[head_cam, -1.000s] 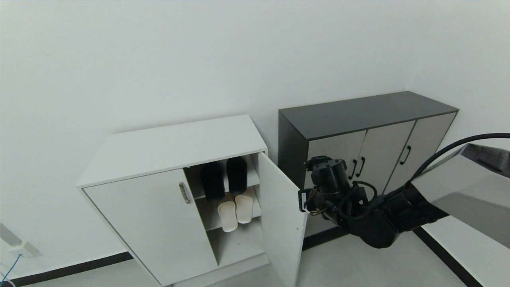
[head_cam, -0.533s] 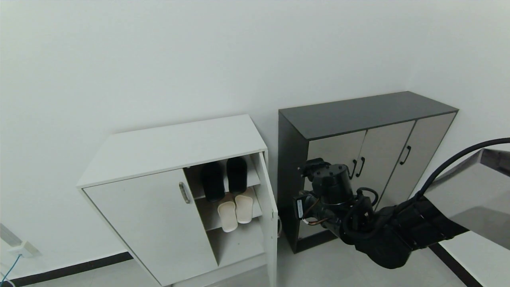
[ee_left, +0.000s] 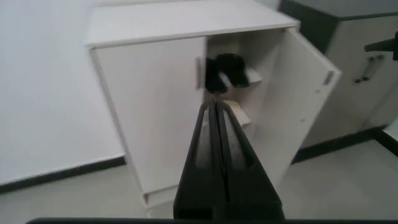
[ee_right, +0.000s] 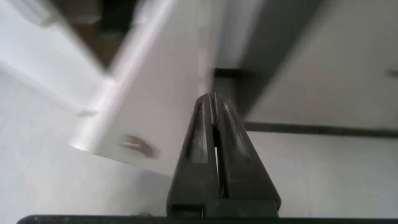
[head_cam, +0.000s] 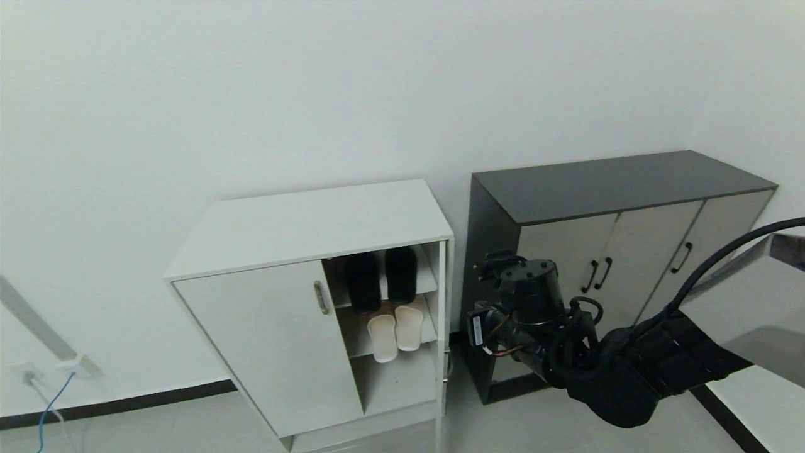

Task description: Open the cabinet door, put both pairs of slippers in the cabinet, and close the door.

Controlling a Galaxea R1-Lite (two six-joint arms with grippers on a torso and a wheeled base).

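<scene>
Door [ee_left: 305,112] open; slippers [head_cam: 409,327] inside (seemingly both)

White cabinet [head_cam: 314,220], black slippers [head_cam: 400,277], cream slippers [head_cam: 409,327]

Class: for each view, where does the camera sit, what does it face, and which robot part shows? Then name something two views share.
Head view: on the head, looking forward and down at the white cabinet, its open door and black slippers; right arm shows.
Left wrist view: on the left wrist, facing the cabinet front; shut left gripper shows.
Right wrist view: on the right wrist, close to the door; shut right gripper shows.
Shared: head and left wrist views both show the black slippers.
</scene>
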